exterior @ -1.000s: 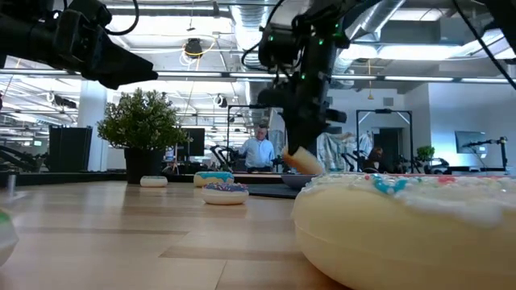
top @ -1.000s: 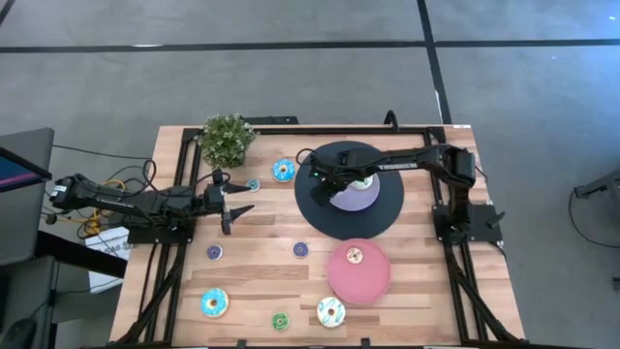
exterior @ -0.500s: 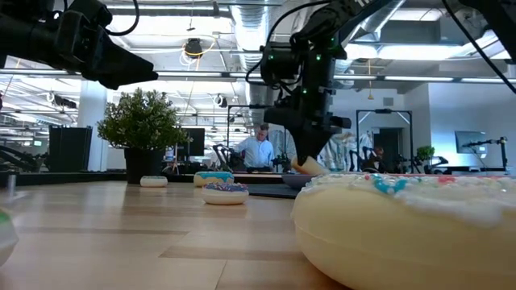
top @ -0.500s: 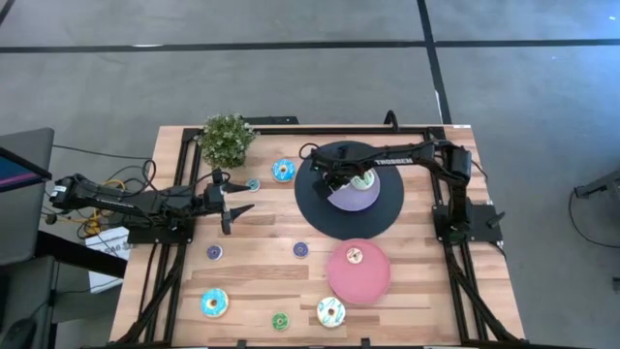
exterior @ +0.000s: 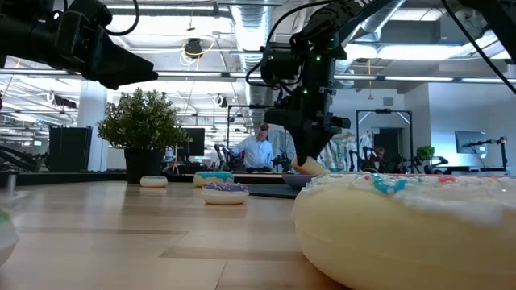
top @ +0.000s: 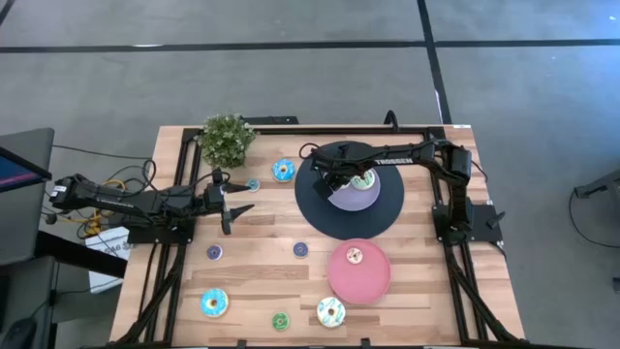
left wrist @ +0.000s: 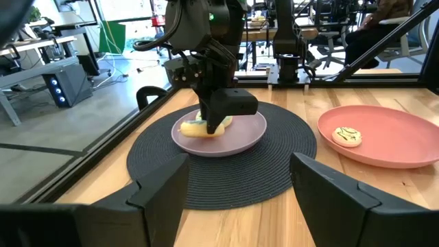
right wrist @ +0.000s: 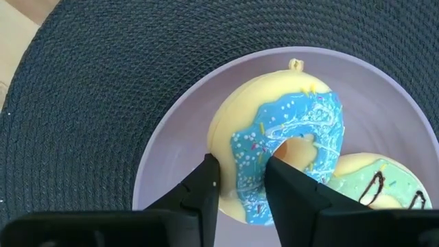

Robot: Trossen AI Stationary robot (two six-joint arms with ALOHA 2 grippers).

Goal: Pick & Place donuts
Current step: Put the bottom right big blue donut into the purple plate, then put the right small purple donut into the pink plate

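My right gripper (top: 336, 178) is over the lavender plate (top: 354, 201), which sits on the black disc (top: 320, 211), and it is opening on a large blue-iced donut (right wrist: 295, 116). A green-iced donut (right wrist: 377, 186) lies on the same plate beside it. My left gripper (top: 231, 202) hovers open over the table's left side, touching nothing. Other donuts lie flat on the wood: a blue one (top: 283, 171), a small one (top: 253, 184), two small purple ones (top: 214, 252) (top: 301, 249), and three near the near edge. A small donut (top: 355, 256) rests on the pink plate (top: 360, 279). My right gripper straddles the blue-iced donut's ring wall (right wrist: 245, 171), one finger (right wrist: 288, 180) in the hole and the other (right wrist: 204, 186) outside the rim. The fingers come from above, pointing down. The donut (left wrist: 197, 128) sits low on the lavender plate; whether it bears on it I cannot tell.
A potted plant (top: 228, 140) stands at the far left corner. The black disc and the pink plate fill the table's right half. A large white-iced donut (exterior: 403, 225) lies right before the low camera. A person shows in the room beyond the table.
My right gripper has come down a little with the blue-iced donut, bringing it low onto the lavender plate beside the green-iced one, then held still for the last half second. It has begun to open on the donut.
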